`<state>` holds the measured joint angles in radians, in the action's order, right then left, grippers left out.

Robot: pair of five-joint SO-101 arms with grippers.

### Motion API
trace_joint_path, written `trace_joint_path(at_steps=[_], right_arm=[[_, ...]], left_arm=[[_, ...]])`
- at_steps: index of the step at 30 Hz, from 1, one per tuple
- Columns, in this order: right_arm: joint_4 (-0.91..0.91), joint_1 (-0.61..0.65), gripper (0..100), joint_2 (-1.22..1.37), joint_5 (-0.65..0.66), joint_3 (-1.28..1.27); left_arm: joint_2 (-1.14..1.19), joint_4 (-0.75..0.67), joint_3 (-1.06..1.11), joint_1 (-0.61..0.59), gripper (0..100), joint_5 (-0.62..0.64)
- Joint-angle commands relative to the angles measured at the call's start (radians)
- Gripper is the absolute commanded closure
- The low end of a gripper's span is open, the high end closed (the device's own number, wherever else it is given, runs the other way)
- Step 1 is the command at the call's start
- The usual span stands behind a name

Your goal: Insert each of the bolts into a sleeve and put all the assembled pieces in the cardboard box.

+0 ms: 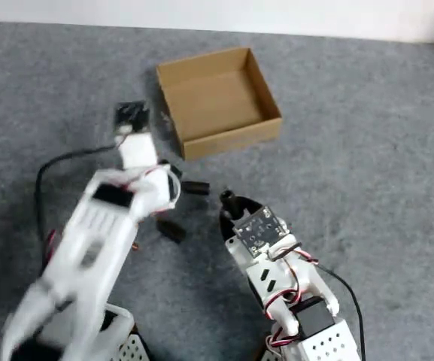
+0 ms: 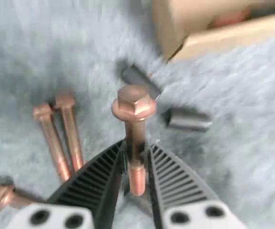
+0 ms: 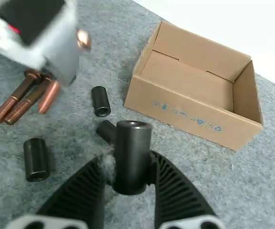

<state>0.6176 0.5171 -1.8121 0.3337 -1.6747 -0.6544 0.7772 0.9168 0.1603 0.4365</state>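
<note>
Your left gripper (image 2: 136, 152) clamps a bolt (image 2: 134, 107) by its shank and your right gripper (image 3: 127, 161) pinches a sleeve (image 3: 133, 140) upright, bore exposed, both near the cardboard box (image 3: 189, 117), probably so you can join them.

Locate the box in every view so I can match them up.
High view: box upper centre, open side up.
Left wrist view: box beyond the bolt in the left claw.
Right wrist view: box beyond the sleeve in the right claw.
Shared landmark: loose sleeve lying near the box.
</note>
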Motion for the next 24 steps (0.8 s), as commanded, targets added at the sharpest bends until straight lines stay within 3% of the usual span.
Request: trace_joint_path(at_steps=[1,6,9,14,17,20,24], right_arm=[[0.001,0.036,99.3,-0.01,0.003,-0.094],[0.001,0.05,99.3,-0.01,0.003,-0.097],[-0.042,0.077,99.3,-0.01,0.003,-0.099],[-0.07,0.079,99.3,-0.008,0.003,-0.099],[-0.07,0.079,99.3,-0.01,0.003,-0.099],[-0.07,0.074,99.3,-0.01,0.003,-0.099],[-0.07,0.071,99.4,-0.01,0.006,-0.099]], left_arm=[[-0.407,-0.29,0.251,0.018,100,0.003],[-0.822,-0.717,0.651,0.027,100,0.003],[-1.04,-0.845,0.789,0.033,100,0.005],[-1.187,-0.687,0.757,0.147,100,0.068],[-1.156,-0.689,0.748,0.242,100,0.155],[-1.162,-0.687,0.759,0.352,100,0.15],[-1.164,-0.687,0.769,0.36,100,0.146]])
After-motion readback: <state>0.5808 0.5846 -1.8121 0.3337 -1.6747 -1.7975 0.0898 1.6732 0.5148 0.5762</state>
